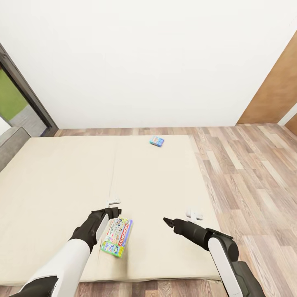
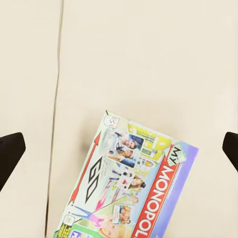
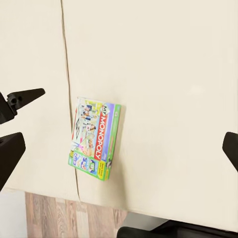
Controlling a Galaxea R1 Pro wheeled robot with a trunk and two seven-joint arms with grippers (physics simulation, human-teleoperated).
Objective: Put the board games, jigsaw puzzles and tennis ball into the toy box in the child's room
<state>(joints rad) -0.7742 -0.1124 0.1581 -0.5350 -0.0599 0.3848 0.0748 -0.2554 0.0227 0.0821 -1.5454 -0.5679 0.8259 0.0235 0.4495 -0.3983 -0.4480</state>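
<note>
1. Lying flat on the bed (image 1: 53,177) near its front edge is the white-green board game (image 1: 117,236) — a "My Monopoly" box, cover up, turned at a slant, just beside the seam in the beige mattress.
2. Left gripper (image 1: 114,212) hovers right over the box's far end, well above it and not touching — from the left wrist camera the box (image 2: 130,183) sits between the two dark fingertips (image 2: 10,153), which stand wide apart.
3. Right gripper (image 1: 167,222) hangs off to the box's right, clear of it; from the right wrist camera its fingers (image 3: 11,153) are spread too, the box (image 3: 95,137) between them and farther off.
4. Way up at the bed's far edge, the smaller blue board game (image 1: 157,141) lies alone, well apart from both arms.
5. Beyond the mattress: wood floor (image 1: 247,165) and a white wall (image 1: 148,62).
</note>
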